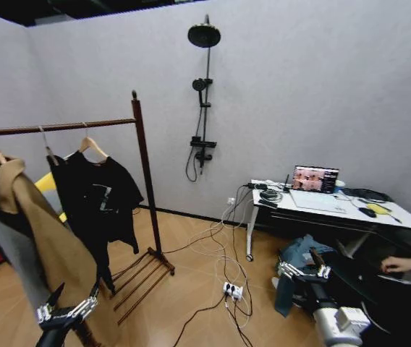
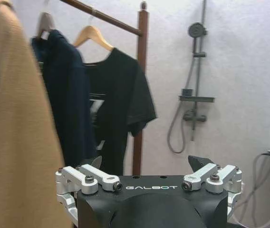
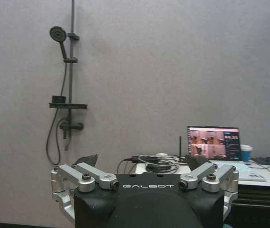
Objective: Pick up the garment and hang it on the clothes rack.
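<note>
Left gripper (image 1: 75,296) sat low at the robot's left, in front of the tan coat's lower part. Its fingers (image 2: 95,163) were spread open and held nothing. Right gripper (image 1: 303,270) was low on the right, pointing toward the bench (image 1: 350,215), fingers (image 3: 88,160) also apart and empty.

The garment (image 1: 55,177), plain and dark, hung from a hanger on the rail of the clothes rack (image 1: 82,125). It sat between the tan coat and the black T-shirt (image 1: 108,195), touching or overlapping the T-shirt. Its long axis ran straight down from the rail.

Key relation: the garment lay ahead of and above the left fingers, seen in the left wrist view (image 2: 68,95) just beside the coat. The left arm was clearly nearer; the right was well apart, across the floor.

Judging from this layout the garment looked already on the rack, so hanging seemed done, or a pick would start from the rail.
</note>
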### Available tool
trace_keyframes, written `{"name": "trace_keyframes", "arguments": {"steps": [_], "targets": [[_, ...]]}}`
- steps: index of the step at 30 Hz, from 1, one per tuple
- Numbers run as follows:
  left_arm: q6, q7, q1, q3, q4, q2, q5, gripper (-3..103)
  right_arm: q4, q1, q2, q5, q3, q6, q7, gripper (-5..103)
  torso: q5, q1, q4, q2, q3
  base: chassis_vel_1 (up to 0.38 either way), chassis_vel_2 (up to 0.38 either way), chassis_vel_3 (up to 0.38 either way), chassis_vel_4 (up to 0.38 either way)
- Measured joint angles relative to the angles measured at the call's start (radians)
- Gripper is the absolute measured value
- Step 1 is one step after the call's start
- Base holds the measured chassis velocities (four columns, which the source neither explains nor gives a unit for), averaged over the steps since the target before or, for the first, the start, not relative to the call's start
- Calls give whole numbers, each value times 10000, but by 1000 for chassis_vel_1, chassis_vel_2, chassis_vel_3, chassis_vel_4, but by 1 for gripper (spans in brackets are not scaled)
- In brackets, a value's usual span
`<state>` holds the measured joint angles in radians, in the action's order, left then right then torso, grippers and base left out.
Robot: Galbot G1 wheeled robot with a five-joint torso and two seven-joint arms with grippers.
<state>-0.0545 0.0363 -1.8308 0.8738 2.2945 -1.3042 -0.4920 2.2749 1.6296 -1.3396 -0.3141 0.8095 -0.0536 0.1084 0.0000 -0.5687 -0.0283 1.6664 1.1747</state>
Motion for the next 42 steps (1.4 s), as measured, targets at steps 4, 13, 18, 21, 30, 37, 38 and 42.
{"name": "trace_keyframes", "arguments": {"steps": [4,13,18,21,30,37,38,42], "targets": [[0,0,0,0,0,0,0,100,0,0,0,0,0,0,0,100,2,0,0,0,0,-119,-132,-130,-116],[0,0,0,0,0,0,0,100,0,0,0,0,0,0,0,100,-1,-1,0,0,0,-122,-121,-120,-115],[0,0,1,0,0,0,0,100,0,0,0,0,0,0,0,100,1,0,0,0,0,-145,-122,-123,-118],[0,1,1,0,0,0,0,100,0,1,0,0,0,0,0,100,1,0,-4,0,0,-104,-106,-105,-96],[0,0,0,0,0,0,0,100,0,-1,0,1,-1,0,0,100,-1,0,4,0,0,-17,-19,-17,-14],[0,0,0,0,0,0,0,100,0,-4,0,0,-1,0,0,100,0,-3,2,-1,1,13,-9,-6,13],[0,0,0,0,0,0,0,100,0,-4,0,0,-1,0,0,100,0,-3,2,-1,1,88,-60,-42,92],[0,1,1,0,0,0,0,100,-1,-3,0,0,0,0,0,100,0,-3,0,-1,0,97,-101,-121,119]]}}
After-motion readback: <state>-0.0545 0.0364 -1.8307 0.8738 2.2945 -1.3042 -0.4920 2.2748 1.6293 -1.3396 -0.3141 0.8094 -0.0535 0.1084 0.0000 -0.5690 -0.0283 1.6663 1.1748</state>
